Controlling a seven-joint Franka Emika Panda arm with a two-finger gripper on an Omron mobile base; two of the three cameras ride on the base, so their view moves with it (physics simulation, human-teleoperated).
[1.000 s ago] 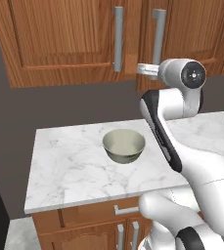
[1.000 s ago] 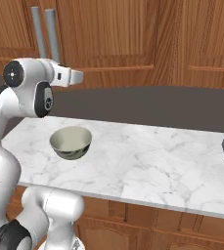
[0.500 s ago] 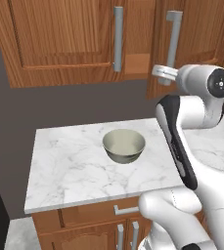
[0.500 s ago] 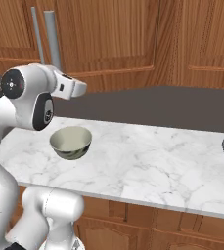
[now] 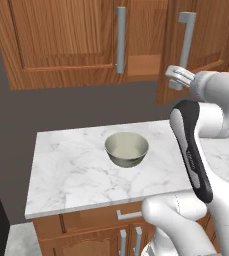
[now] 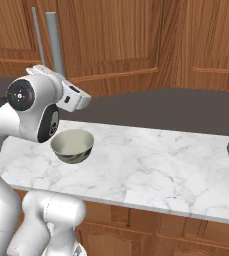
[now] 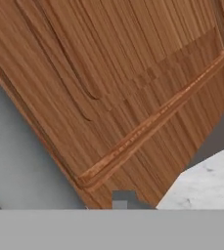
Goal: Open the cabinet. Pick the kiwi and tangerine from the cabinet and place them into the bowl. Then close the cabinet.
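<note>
The reddish-brown panelled wooden cabinet (image 5: 66, 40) door's long grey bar handle (image 5: 185, 47) stands vertical upper right, the two-finger gripper (image 5: 175, 76) clamped on its lower end.

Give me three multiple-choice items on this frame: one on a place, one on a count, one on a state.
1. Where does the bowl stand?
A. on the marble counter
B. on the cabinet shelf
C. on the floor

2. How many long grey bar handles show on the cabinet in the left base view?
A. one
B. two
C. four

3. How is the right cabinet door?
A. flat shut
B. swung partly open
C. removed

Key:
1 A, it rests on marble.
2 B, one per door.
3 B, a gap shows beside it.
</note>
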